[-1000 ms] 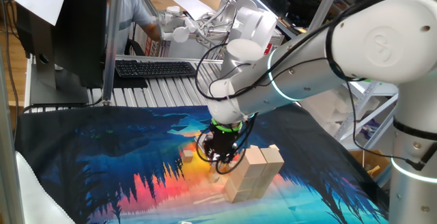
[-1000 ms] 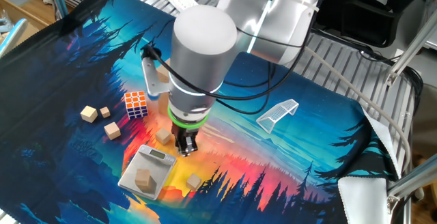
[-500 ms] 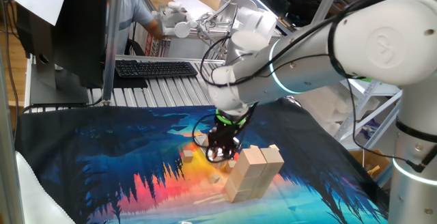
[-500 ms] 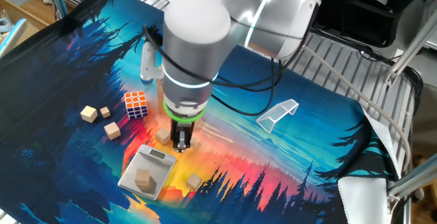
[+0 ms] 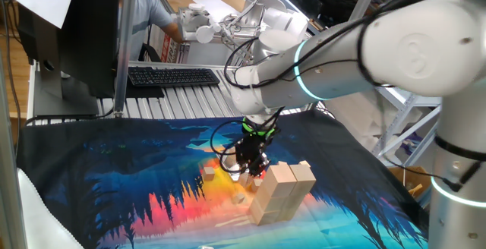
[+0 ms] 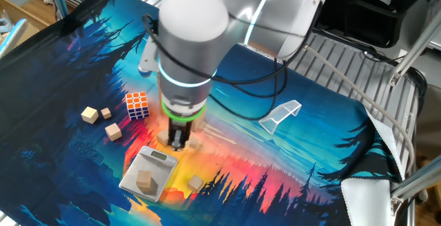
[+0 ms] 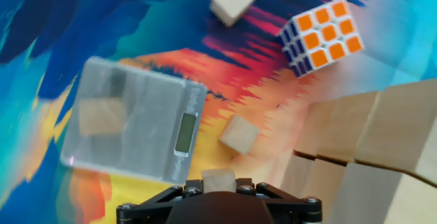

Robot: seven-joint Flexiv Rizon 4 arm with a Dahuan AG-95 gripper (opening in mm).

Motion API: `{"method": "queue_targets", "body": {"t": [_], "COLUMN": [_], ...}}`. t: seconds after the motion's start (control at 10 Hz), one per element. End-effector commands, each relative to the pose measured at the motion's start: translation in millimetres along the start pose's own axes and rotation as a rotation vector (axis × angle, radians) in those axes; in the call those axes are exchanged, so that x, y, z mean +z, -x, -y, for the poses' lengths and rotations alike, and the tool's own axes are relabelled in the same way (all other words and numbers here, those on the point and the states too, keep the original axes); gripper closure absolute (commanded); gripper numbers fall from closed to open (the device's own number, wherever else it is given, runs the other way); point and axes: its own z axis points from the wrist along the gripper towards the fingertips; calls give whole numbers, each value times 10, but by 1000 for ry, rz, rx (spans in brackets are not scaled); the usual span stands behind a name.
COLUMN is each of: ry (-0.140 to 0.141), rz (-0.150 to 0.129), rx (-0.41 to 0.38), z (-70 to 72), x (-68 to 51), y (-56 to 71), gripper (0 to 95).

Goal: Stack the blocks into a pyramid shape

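My gripper (image 7: 218,183) is shut on a small pale wooden cube (image 7: 218,178), seen between the fingers in the hand view. It hangs just above the cloth, beside a group of large tan bricks (image 5: 282,192) standing together, which show at the right of the hand view (image 7: 372,149). In the other fixed view my gripper (image 6: 177,142) is just beyond the scale. Another small cube (image 7: 239,134) lies on the cloth below the gripper. One cube (image 6: 144,180) sits on the scale. Loose cubes (image 6: 89,115) lie at the left, and one (image 6: 196,182) lies beside the scale.
A flat silver-grey scale (image 6: 160,158) lies on the colourful cloth. A Rubik's cube (image 6: 136,105) stands left of the gripper. A white mesh piece (image 6: 280,114) lies to the right. Pale streaks are printed on the cloth in front of the bricks. A keyboard (image 5: 171,75) sits behind the cloth.
My gripper has risen a little and turned, staying closed. The bricks and loose cubes have not moved.
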Motion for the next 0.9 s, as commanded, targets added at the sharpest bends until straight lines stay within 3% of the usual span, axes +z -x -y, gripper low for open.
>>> {"method": "queue_targets", "body": {"t": [0.1, 0.4, 0.9], "ry": [-7, -4, 4], "rz": [9, 3, -7], "rx": [137, 228, 266], "z": [3, 50, 107], "x": [51, 71, 91], "y": [87, 92, 91], "gripper": [950, 950, 950]}}
